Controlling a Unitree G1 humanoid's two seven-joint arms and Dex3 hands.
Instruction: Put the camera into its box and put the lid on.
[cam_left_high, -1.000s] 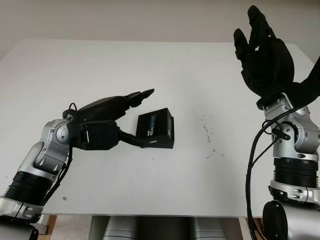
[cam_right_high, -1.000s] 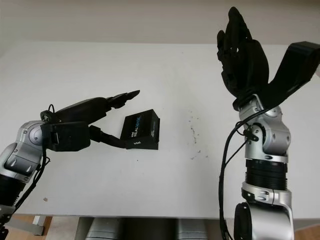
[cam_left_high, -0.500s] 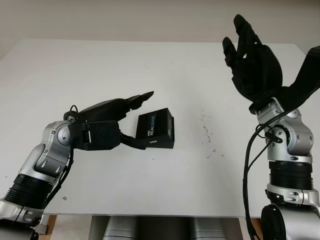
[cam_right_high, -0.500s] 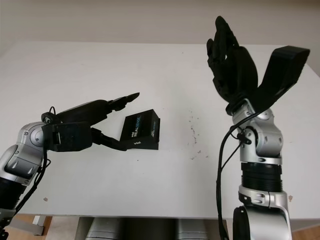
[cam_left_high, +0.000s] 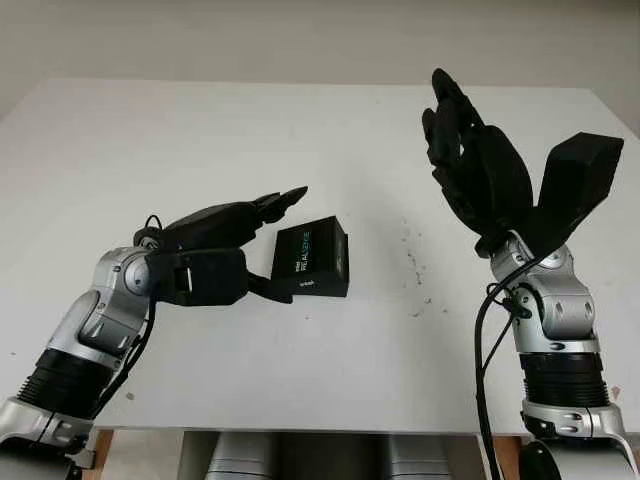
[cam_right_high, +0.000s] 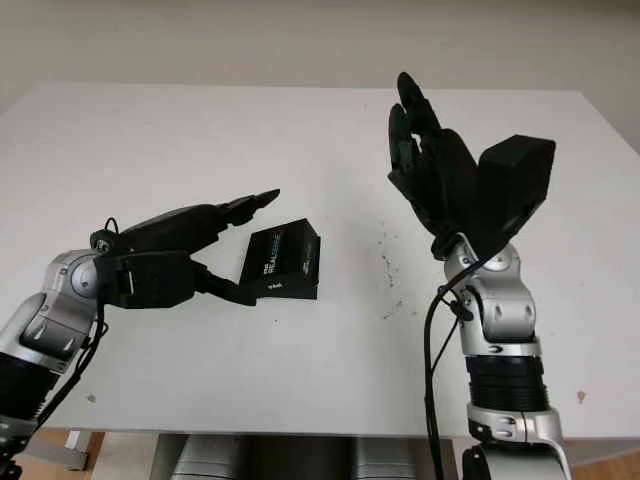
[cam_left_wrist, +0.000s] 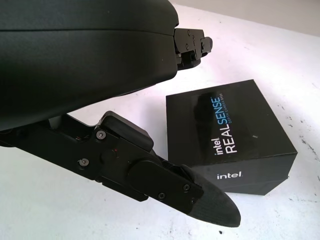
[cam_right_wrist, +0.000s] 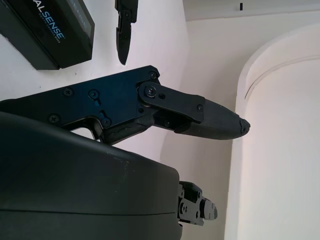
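My left robot hand (cam_left_high: 262, 238) sits open just beside the closed box (cam_left_high: 312, 258), holding nothing; right robot hand (cam_left_high: 470, 160) open, raised well right of it.

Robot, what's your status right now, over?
Left hand open beside the closed box. Right hand open, raised above the table. Nothing blocking the box.

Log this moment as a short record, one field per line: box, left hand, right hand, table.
box: black RealSense box, lid on, sitting on the table
left hand: left hand, open, beside the box, fingers around its near side, contact unclear
right hand: right hand, open, raised above the table, apart from the box
table: white table, small dark specks near the middle
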